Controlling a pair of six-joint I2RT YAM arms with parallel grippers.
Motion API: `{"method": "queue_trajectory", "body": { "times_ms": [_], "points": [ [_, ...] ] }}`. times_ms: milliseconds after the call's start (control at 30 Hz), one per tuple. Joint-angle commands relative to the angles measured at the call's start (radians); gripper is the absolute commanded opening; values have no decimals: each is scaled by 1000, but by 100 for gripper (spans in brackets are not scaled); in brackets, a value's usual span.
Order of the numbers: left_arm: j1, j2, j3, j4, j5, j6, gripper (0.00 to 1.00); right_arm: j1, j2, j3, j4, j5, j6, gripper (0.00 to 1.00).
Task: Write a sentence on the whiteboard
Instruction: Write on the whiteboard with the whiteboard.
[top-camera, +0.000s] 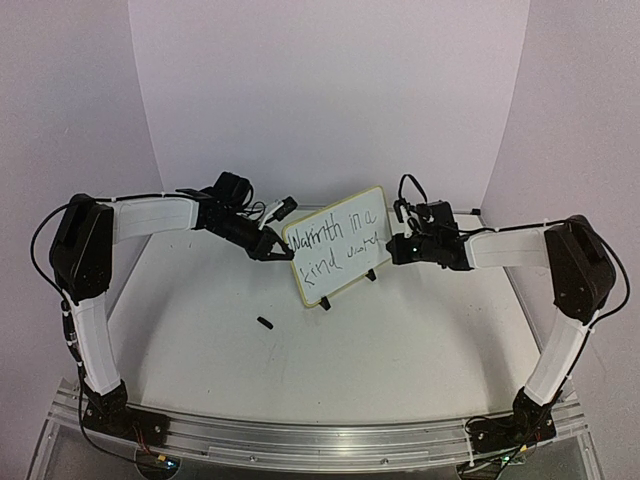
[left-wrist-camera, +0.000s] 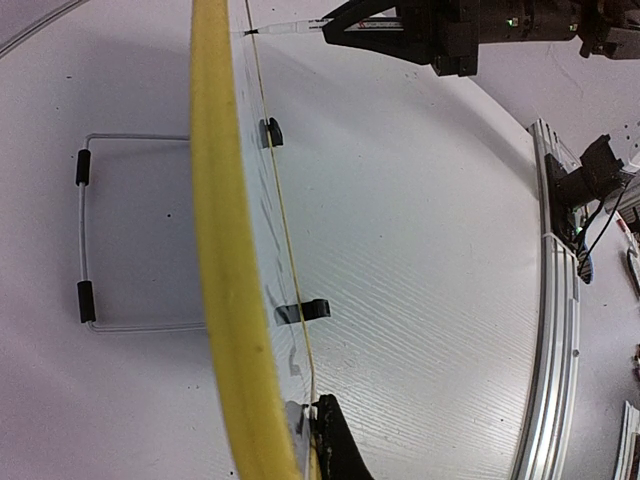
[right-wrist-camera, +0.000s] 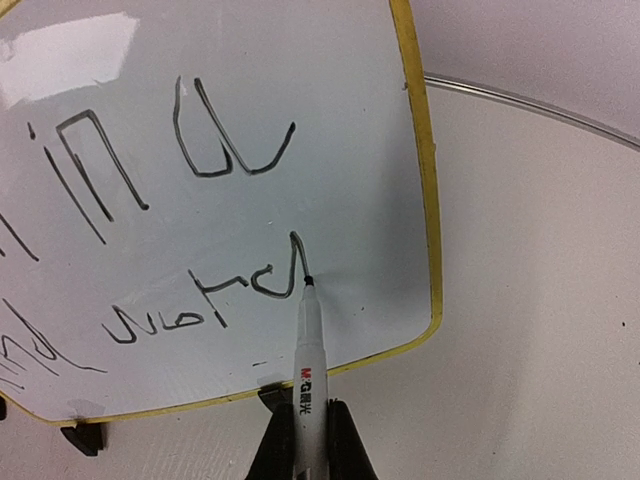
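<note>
The whiteboard (top-camera: 322, 283), white with a pale yellow rim (left-wrist-camera: 225, 250), stands tilted at mid-table on two black clip feet (left-wrist-camera: 305, 311) and a wire stand (left-wrist-camera: 85, 230). My left gripper (top-camera: 272, 248) is shut on its left edge; in the left wrist view one black finger (left-wrist-camera: 335, 445) presses the board's face. My right gripper (right-wrist-camera: 308, 440) is shut on a white marker (right-wrist-camera: 308, 370), whose tip touches the board at the end of the lower line. The sentence (right-wrist-camera: 200, 200) is black handwriting in two lines (top-camera: 335, 240).
A small black marker cap (top-camera: 265, 322) lies on the white table in front of the board. The metal rail (left-wrist-camera: 555, 330) runs along the near edge. Purple backdrop walls enclose the back and sides.
</note>
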Motion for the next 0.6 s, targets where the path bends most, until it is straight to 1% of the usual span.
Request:
{"method": "queue_trajectory", "body": {
  "times_ms": [0,300,567],
  "points": [
    [-44,65,-19,-131,-24,14,0,1,18,-2,36,11,8,0],
    [-44,64,-19,-131,-25,13,0,0,25,9,35,67,15,0],
    [-44,61,-19,-131,-24,14,0,0,-23,-21,36,109,21,0]
  ]
}}
